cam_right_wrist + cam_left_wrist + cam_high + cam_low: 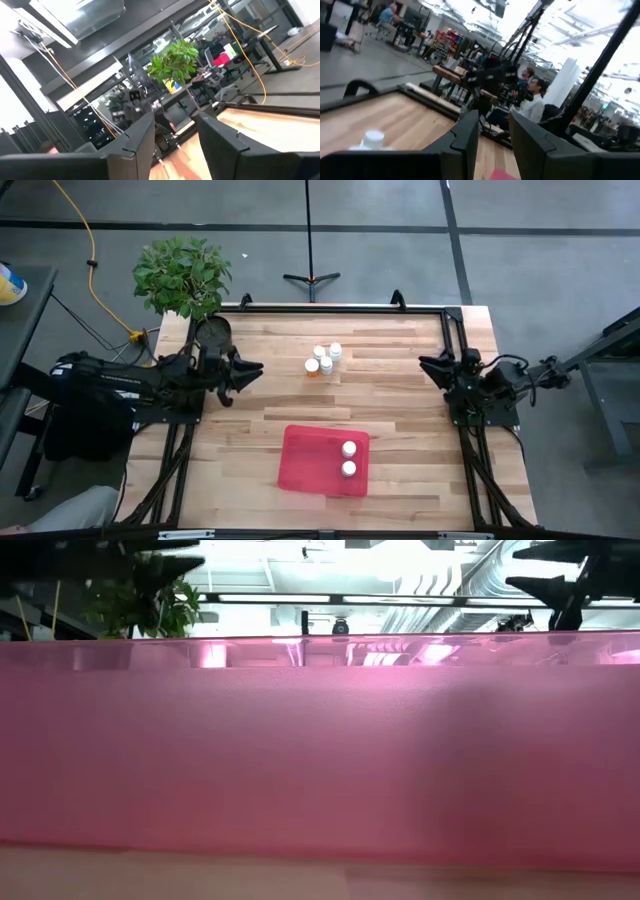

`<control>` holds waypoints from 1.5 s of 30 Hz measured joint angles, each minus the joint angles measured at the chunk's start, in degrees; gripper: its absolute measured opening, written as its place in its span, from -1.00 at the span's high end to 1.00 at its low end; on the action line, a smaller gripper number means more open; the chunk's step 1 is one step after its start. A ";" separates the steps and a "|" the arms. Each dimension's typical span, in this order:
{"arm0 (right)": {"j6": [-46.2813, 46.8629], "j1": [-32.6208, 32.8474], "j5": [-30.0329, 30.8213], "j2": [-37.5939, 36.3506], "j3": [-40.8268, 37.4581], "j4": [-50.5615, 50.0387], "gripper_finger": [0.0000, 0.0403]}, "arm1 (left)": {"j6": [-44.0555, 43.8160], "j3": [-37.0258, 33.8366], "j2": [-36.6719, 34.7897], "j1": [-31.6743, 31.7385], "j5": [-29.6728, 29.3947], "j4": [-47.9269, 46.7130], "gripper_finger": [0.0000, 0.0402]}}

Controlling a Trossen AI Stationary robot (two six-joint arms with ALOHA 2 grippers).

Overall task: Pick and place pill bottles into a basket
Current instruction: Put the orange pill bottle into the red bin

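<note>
Open-plan robotics lab: workbenches (450, 75), ceiling ducts (450, 580).

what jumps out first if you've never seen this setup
The red tray near the table's front edge stands out, with two white-capped pill bottles standing in its right side. Four more bottles cluster at the table's middle rear. A leafy green plant sits off the far left corner, and both arms wait at the table's sides.

- A leafy potted plant (182, 275) stands at the wooden table's (400, 380) far left corner.
- A black tripod stand (311, 277) rests on the floor beyond.
- A yellow cable (92, 265) trails past.
</note>
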 joint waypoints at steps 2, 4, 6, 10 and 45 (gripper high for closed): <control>0.14 0.00 -0.28 0.00 -0.38 0.22 0.30 | 2.53 2.59 1.92 0.00 0.99 -0.22 0.28; 0.10 0.00 -0.49 0.00 -0.70 0.17 0.30 | 4.72 4.99 4.00 0.00 1.89 -0.48 0.28; 0.22 0.00 -0.59 0.02 -0.76 -1.00 0.30 | 6.74 7.59 6.45 0.00 2.15 -1.61 0.28; 1.49 0.00 -0.58 0.02 -0.76 -3.80 0.30 | 12.21 13.23 11.84 0.00 2.17 -8.11 0.28; 5.55 0.00 2.13 0.02 -0.74 -26.08 0.30 | 28.32 34.68 29.94 18.41 12.87 -43.25 0.28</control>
